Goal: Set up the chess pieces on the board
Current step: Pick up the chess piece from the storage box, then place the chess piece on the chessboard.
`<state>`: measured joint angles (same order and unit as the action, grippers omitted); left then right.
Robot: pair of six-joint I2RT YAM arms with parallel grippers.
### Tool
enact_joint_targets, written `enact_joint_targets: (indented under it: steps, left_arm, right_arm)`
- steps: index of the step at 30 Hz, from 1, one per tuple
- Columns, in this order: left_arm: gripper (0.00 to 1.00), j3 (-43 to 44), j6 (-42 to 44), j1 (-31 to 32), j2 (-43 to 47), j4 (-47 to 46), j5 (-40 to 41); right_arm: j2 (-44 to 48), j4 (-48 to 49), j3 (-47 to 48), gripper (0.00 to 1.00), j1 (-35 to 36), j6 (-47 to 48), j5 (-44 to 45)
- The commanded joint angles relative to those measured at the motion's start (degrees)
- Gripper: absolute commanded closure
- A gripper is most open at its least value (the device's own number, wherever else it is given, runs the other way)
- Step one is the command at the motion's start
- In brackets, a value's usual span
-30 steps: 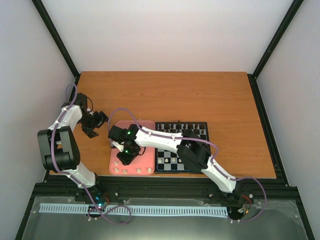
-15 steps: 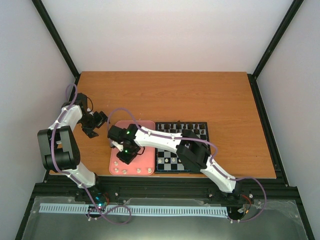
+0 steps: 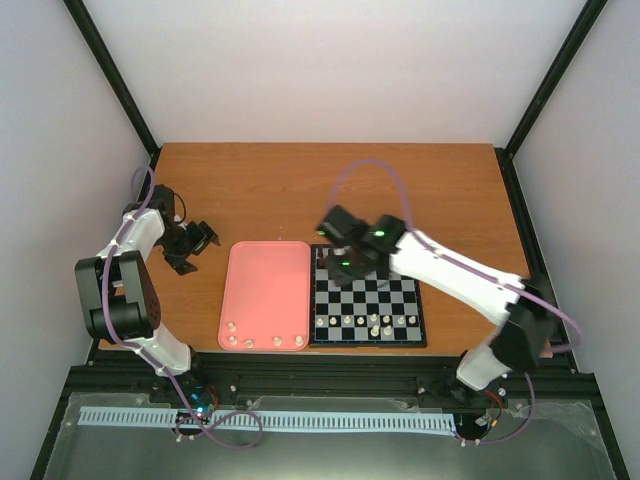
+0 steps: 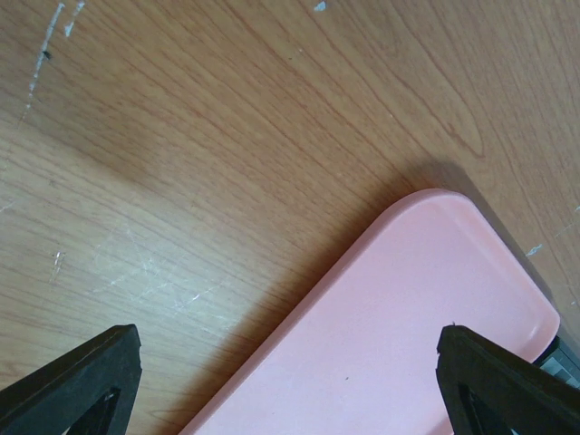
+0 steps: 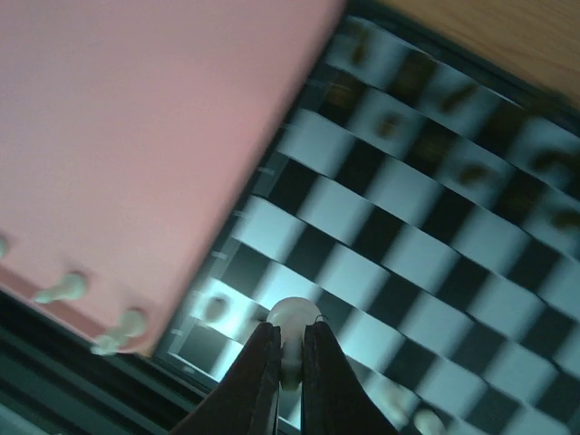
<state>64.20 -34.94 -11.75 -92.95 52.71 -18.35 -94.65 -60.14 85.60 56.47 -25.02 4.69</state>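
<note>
Two arms share the brown wooden table [image 3: 330,185]. Under the right arm's jaws lies the small black-and-pale-grey chessboard with a black rim [image 3: 400,295]. The flat pink plastic tray [image 3: 265,290] sits just left of them, so supply and target are neighbours. These jaws pinch one tiny cream-white chess piece [image 5: 292,317] near its rounded top, held above the squares, probably bound for a free home square. The left arm's jaws stand spread, holding nothing, over the bare table just left of the tray.
</note>
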Motion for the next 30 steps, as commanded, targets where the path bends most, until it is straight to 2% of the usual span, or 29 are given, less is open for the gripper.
enact_joint_targets:
  steps: [1, 6, 13, 30]
  left_arm:
    - [0.0, 1.55, 0.13, -0.32, 0.09, 0.57, -0.43]
    - [0.0, 1.2, 0.13, -0.35, -0.06, 0.3, -0.71]
    - [0.0, 1.57, -0.03, -0.29, -1.01, 0.14, -0.87]
    - [0.0, 1.72, 0.31, -0.33, -1.26, 0.41, -0.71]
  right_arm:
    - [14.68, -5.53, -15.42, 0.97, -6.8, -8.36, 0.45]
    - [25.47, -10.31, -25.52, 0.97, -9.66, -13.15, -1.8]
    - [31.96, -9.84, -35.61, 0.97, -9.71, -18.84, -6.87]
    - [25.67, 2.08, -42.61, 0.97, -9.71, -20.23, -2.77]
